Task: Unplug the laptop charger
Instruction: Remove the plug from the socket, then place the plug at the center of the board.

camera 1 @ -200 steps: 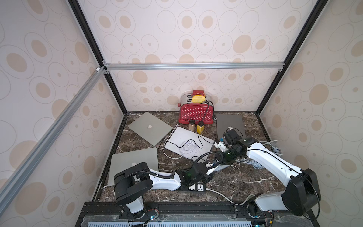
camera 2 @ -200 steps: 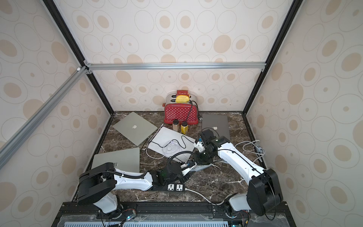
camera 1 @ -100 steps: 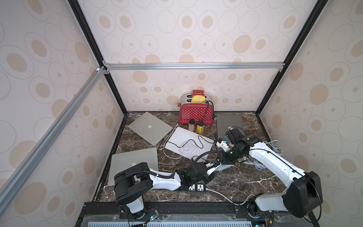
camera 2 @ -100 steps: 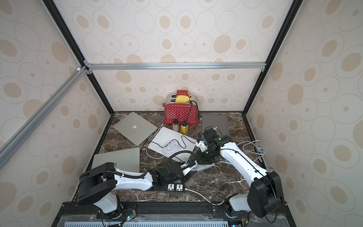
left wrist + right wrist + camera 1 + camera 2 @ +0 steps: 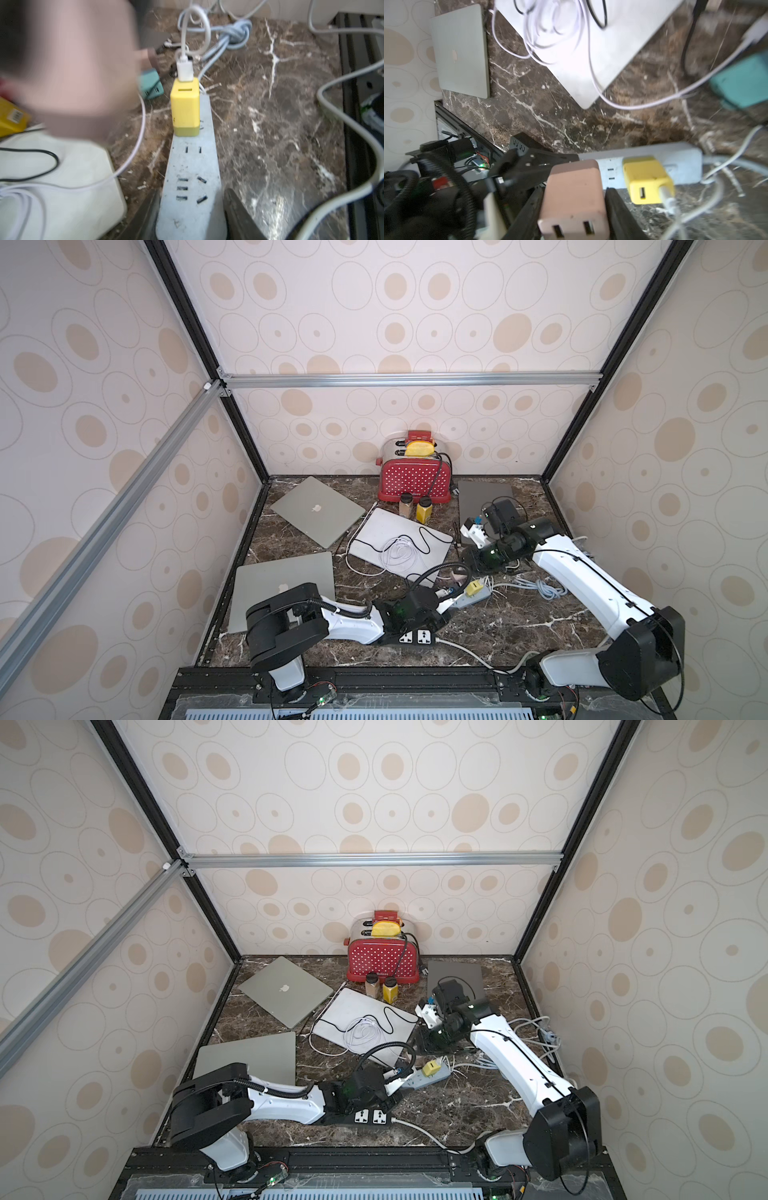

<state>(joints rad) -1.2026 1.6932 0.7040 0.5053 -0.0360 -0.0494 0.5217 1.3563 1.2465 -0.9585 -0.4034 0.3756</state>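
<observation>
R gripper is clamped on the pink charger, one finger each side of the block. The charger's plug face w/ 2 prongs is bare, not in any socket. It hangs just above the near end of the grey power strip. In the L wrist view the charger is a big pink blur, up off the table & beside the strip.

L gripper is squeezed tight on the strip's end, fingers against both long sides, pinning it to the marble. A yellow adapter sits plugged in farther along the strip, w/ a white cable running out of its top. A teal plug lies on the table just beside it.

In both top views the 2 arms meet mid-table over the strip. A white laptop w/ coiled cables on its lid lies just behind. A black strip lies under the L arm, near the front edge.
</observation>
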